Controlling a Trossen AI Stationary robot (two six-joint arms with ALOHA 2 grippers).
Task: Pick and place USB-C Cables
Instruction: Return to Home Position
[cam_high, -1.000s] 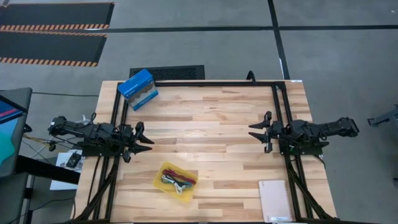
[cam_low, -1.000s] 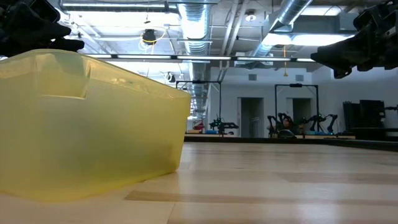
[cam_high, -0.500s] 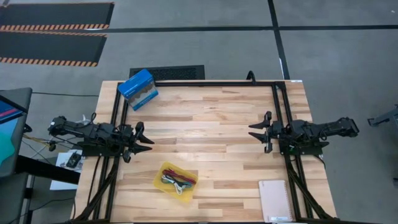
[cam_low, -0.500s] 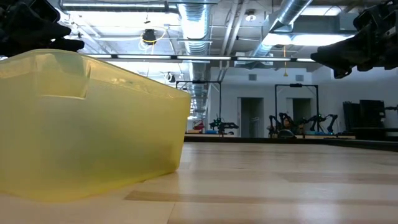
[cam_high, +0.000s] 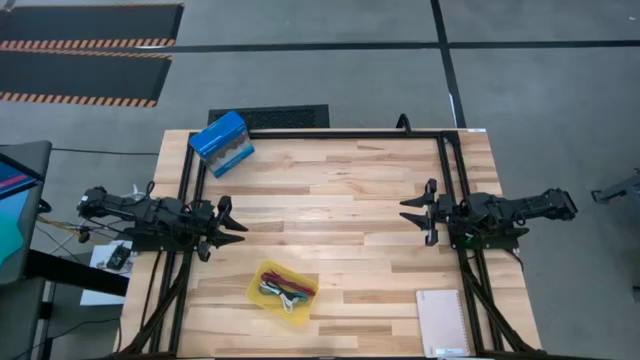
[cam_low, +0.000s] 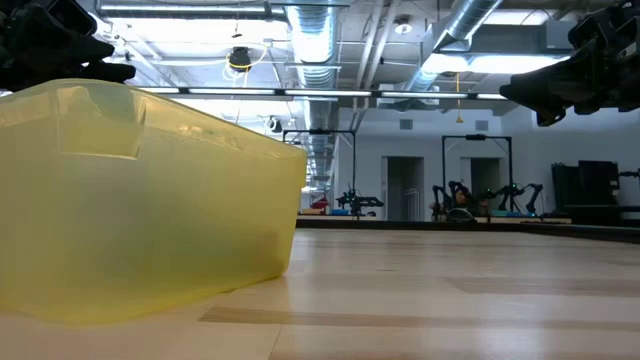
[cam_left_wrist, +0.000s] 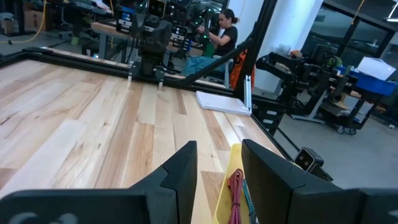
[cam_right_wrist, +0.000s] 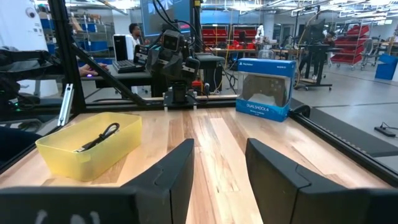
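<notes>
Several small USB-C cables (cam_high: 285, 289) lie bundled inside the flat yellow tray (cam_high: 261, 274) near the table's near edge; magenta-red, teal-green, white and black cords show. In the left wrist view a red and a teal cable (cam_left_wrist: 237, 193) show in the tray (cam_left_wrist: 227, 183); a black one (cam_right_wrist: 99, 137) shows in the right wrist view. My left gripper (cam_high: 237, 227) hovers open at the table's left side, just beyond the tray. My right gripper (cam_high: 407, 214) hovers open at the right side, far from the tray.
A blue box (cam_high: 221, 143) sits at the far left corner. A pale notebook (cam_high: 443, 322) lies at the near right corner. The black frame (cam_high: 340, 133) runs along the far edge and both sides. People show beyond the table in the wrist views.
</notes>
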